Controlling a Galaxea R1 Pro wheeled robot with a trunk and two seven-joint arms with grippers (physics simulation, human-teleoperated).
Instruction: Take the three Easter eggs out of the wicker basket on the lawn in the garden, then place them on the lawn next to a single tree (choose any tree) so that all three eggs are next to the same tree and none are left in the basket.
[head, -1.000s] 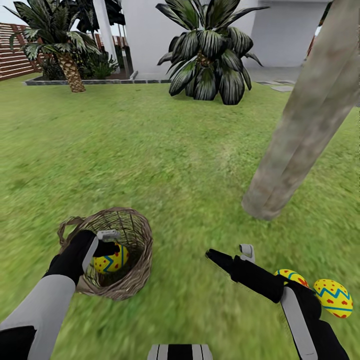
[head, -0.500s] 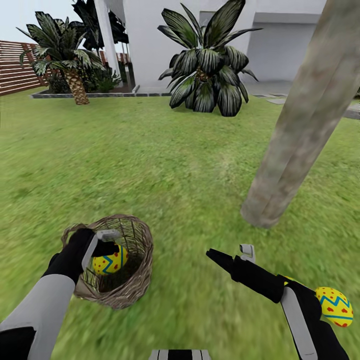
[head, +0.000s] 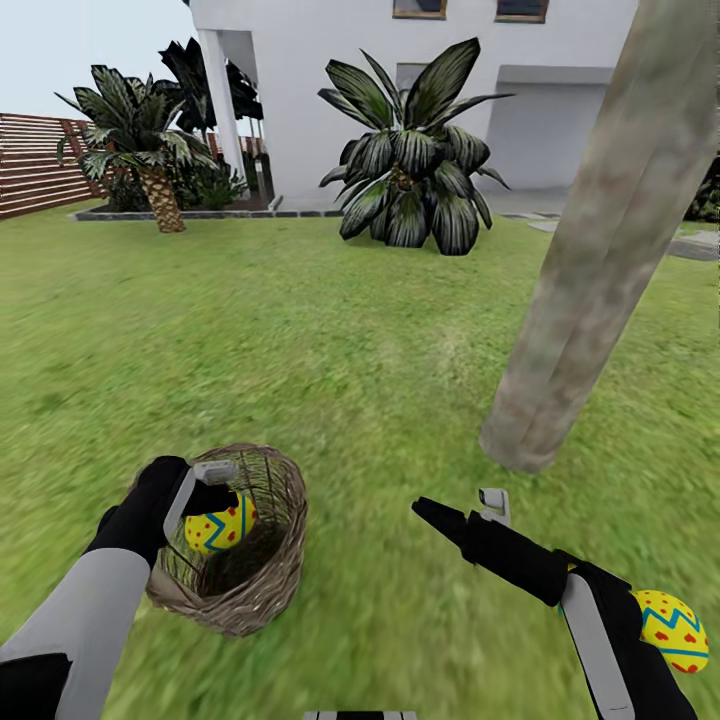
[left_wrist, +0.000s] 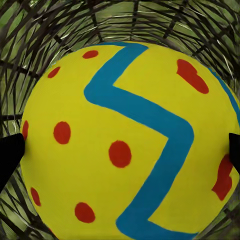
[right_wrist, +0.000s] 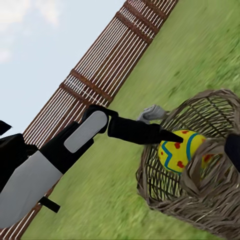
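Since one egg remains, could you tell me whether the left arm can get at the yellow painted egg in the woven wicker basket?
Probably yes: the left gripper already spans the yellow painted egg inside the open-topped woven wicker basket.

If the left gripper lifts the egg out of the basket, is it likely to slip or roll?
The Easter egg looks smooth and rounded, so it may slip between the left gripper fingers. Set on the lawn, it could roll slightly. The wicker basket looks light and might tip.
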